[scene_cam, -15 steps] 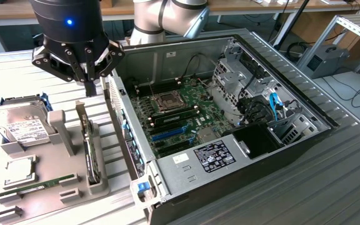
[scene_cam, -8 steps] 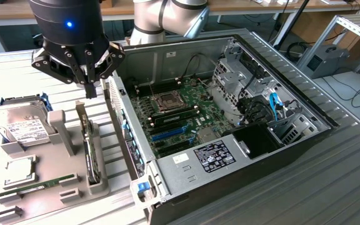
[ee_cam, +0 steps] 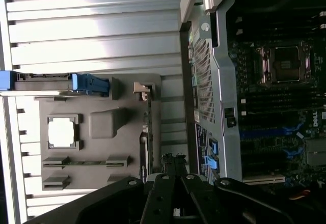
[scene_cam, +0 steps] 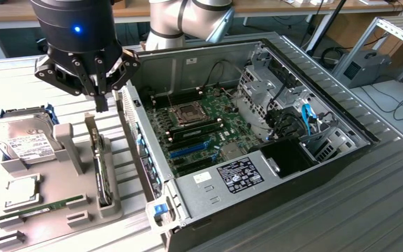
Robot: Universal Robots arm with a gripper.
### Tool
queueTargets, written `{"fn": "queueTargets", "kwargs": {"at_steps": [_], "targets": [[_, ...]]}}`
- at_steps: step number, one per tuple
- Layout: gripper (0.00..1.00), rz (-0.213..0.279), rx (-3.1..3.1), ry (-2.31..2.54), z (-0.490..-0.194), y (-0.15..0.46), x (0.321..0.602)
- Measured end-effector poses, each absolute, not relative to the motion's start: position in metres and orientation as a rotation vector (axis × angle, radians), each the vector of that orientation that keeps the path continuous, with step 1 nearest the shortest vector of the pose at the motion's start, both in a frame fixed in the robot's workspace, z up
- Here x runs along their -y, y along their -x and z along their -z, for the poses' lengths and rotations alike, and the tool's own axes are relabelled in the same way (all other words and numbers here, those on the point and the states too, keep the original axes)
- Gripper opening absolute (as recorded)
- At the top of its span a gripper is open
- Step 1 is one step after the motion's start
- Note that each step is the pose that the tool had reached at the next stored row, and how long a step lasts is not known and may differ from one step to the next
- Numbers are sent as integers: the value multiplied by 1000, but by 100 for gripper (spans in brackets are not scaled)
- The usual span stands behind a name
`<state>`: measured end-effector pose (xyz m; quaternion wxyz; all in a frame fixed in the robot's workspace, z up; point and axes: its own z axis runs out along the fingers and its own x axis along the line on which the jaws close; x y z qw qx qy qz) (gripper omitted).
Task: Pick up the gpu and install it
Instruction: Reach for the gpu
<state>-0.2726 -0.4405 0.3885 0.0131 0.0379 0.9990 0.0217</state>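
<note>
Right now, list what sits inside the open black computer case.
The open black computer case holds a green motherboard with a metal-framed CPU socket, blue expansion slots, a grey labelled power supply and a metal drive cage. Anything beneath the power supply or cage is covered.

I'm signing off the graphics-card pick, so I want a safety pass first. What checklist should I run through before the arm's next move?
1. Empty claw: ok, shut on nothing.
2. Opened claw, ready for a grasp: not ok, it is shut.
3. Upright thin card, on edge in the grey plastic holder: ok.
4. Alignment of claw with card: cannot tell; it hangs above the holder, apart from the card.
5. Open black computer case, green motherboard exposed: ok.
6. Free blue slots: ok, no card seated.
</note>
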Motion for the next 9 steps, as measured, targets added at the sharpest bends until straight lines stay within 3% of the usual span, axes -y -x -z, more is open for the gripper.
{"fn": "queueTargets", "kwargs": {"at_steps": [9], "targets": [[11,-68,-3113,-118,-388,273,445]]}}
